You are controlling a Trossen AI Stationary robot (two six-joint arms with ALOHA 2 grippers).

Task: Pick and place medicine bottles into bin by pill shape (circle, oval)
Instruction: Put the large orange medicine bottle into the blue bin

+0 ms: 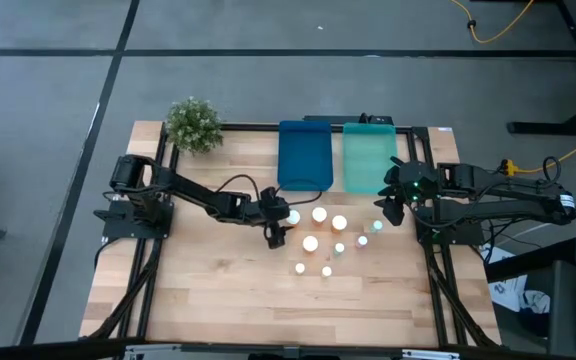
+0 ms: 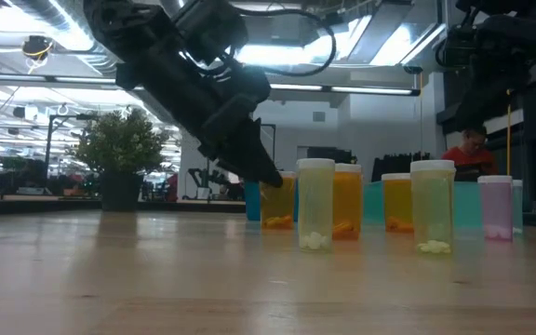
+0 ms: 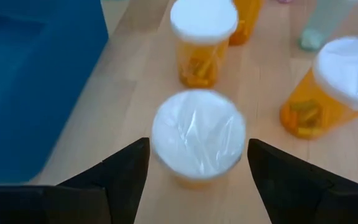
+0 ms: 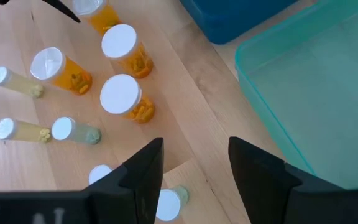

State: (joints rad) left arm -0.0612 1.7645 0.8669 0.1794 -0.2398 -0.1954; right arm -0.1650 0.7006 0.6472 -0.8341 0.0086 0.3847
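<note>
Several medicine bottles with white caps stand upright on their bases at the middle of the wooden table: amber ones point(image 1: 319, 213) point(image 1: 310, 242) and smaller pale ones point(image 1: 339, 247) point(image 1: 299, 267). My left gripper point(image 3: 197, 180) is open and slants down over the leftmost amber bottle point(image 3: 197, 140) point(image 1: 293, 215). Its fingers stand on either side of that bottle's white cap, apart from it. My right gripper point(image 4: 194, 168) point(image 1: 393, 208) hangs open with nothing between its fingers, near the teal bin's near right corner. A dark blue bin point(image 1: 304, 155) and a teal bin point(image 1: 369, 157) lie side by side at the far edge.
A small potted plant point(image 1: 193, 123) stands at the far left corner. Two more amber bottles point(image 3: 202, 43) point(image 3: 334, 87) stand just beyond the one under my left gripper. The blue bin's wall point(image 3: 36, 81) is close beside it. Bare wood lies along the near edge point(image 1: 268, 310).
</note>
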